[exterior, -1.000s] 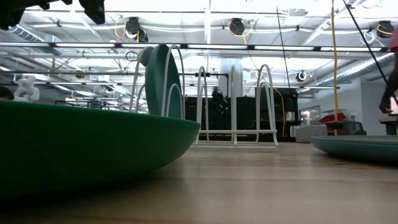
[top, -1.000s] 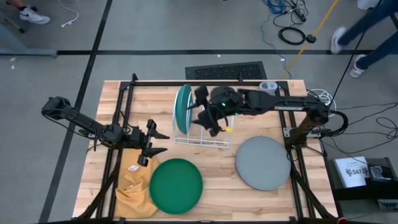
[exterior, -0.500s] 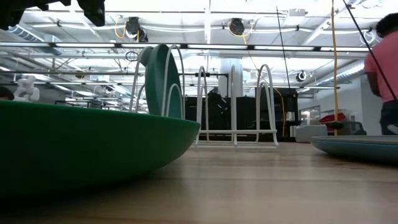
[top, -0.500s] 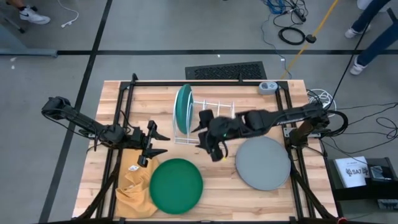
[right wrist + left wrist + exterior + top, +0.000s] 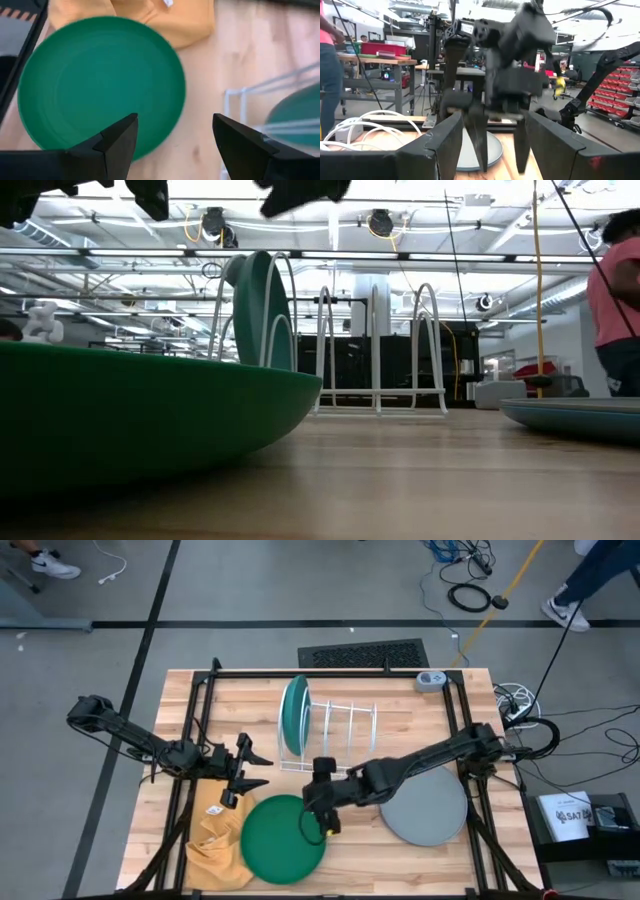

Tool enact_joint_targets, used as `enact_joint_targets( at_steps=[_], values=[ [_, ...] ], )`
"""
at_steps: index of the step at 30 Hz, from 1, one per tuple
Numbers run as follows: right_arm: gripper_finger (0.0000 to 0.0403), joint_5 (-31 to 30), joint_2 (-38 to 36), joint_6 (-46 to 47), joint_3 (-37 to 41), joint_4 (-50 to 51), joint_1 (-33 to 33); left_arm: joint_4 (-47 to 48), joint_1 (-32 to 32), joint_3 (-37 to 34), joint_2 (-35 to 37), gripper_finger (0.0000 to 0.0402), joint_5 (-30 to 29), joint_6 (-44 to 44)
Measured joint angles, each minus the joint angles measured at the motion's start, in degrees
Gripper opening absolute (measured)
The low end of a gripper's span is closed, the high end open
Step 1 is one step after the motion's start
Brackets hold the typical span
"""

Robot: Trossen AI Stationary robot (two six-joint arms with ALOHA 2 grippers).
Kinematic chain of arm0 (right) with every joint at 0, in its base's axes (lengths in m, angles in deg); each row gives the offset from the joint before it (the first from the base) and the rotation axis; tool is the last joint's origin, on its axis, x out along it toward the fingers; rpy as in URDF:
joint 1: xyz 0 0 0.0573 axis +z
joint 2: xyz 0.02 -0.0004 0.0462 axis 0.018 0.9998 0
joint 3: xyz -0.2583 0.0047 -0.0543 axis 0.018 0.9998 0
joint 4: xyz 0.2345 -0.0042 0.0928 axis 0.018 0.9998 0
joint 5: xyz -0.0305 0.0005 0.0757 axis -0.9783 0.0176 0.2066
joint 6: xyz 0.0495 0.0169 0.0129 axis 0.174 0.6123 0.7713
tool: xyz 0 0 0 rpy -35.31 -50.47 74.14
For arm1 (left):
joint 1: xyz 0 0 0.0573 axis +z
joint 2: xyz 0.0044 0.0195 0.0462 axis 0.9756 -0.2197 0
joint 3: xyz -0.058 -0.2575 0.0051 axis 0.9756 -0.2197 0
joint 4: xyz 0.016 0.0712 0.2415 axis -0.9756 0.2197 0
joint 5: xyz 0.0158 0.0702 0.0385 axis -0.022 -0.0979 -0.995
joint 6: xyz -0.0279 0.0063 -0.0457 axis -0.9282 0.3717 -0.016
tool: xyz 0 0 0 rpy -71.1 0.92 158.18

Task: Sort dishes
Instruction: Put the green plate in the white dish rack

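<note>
The dark green plate [image 5: 284, 838] lies flat near the table's front; it also shows in the right wrist view [image 5: 100, 85]. The teal plate [image 5: 293, 712] stands on edge in the left slot of the white wire rack [image 5: 345, 735]. The grey plate [image 5: 423, 802] lies flat at the right. The light blue plate does not show. My right gripper [image 5: 322, 812] is open and empty above the green plate's right rim [image 5: 175, 145]. My left gripper [image 5: 250, 770] is open and empty, just beyond the far edge of the mustard cloth [image 5: 215, 835].
The black frame rails [image 5: 200, 730] run along both table sides. The rack's right slots hold nothing. Bare wood lies between the rack and the two flat plates. A person [image 5: 615, 300] stands beyond the table's right side.
My right gripper has left the rack and gone toward the table's near edge, ending over the dark green plate's right rim. The plates have stayed where they were.
</note>
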Motion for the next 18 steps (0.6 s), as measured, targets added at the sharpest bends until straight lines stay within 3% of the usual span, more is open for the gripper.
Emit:
enact_joint_targets(
  at_steps=[9,18],
  values=[
    [0.0251,-3.1,7.5,20.8,0.0,0.1,1.2,-0.2,0.0,0.0,0.0,0.0217,0.0,0.0],
    [0.0251,-6.2,12.7,31.3,0.0,0.0,1.2,0.0,0.0,0.0,0.0,0.0217,0.1,-0.5]
  ],
)
